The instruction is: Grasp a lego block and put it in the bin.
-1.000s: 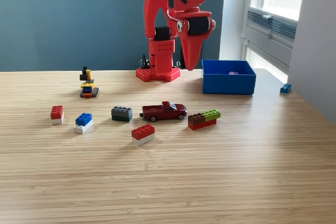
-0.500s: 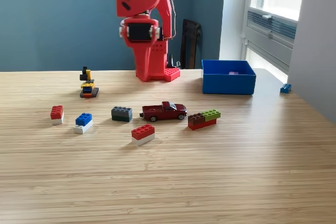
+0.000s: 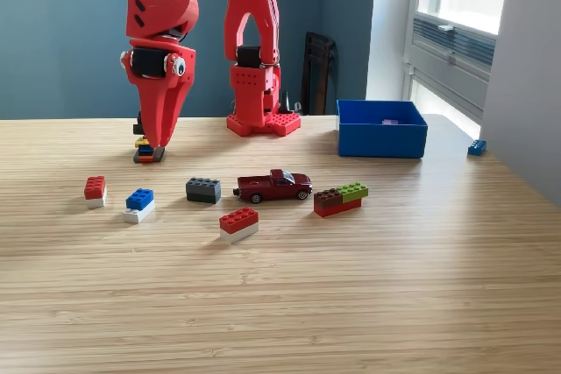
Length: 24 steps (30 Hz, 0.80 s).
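My red gripper (image 3: 156,140) hangs point-down at the exterior view's left. Its fingers look closed together with nothing between them. The tip sits in front of a small stacked lego figure (image 3: 147,153), partly hiding it. On the table in front lie a red-and-white block (image 3: 95,190), a blue-and-white block (image 3: 138,204), a grey block (image 3: 203,189), another red-and-white block (image 3: 238,223) and a brown, green and red stack (image 3: 341,199). The blue bin (image 3: 381,142) stands at the back right, far from the gripper, with a small purple piece (image 3: 390,122) inside.
A dark red toy pickup (image 3: 273,185) stands between the grey block and the brown-green stack. A small blue block (image 3: 476,147) lies near the table's right edge. The arm's base (image 3: 263,120) is at the back centre.
The arm has swung from above the bin's side across to the exterior view's left, and the gripper has come down in front of the stacked lego figure. The blocks have not moved.
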Motion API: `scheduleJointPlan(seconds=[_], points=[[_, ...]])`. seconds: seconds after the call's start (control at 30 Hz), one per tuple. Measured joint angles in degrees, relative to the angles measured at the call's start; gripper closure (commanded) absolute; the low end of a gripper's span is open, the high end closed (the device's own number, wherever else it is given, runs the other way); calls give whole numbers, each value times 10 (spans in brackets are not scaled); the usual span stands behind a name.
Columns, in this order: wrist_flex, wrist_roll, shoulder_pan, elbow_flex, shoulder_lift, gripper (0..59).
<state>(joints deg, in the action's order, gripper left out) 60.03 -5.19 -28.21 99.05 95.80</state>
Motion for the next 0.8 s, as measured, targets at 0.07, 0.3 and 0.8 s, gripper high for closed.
scheduleJointPlan(seconds=[0.07,0.3,0.8], points=[[-11,5,-1,5,0,406],[-24,24,0,5,-8,378],[-24,28,-7,-70,-152,326]])
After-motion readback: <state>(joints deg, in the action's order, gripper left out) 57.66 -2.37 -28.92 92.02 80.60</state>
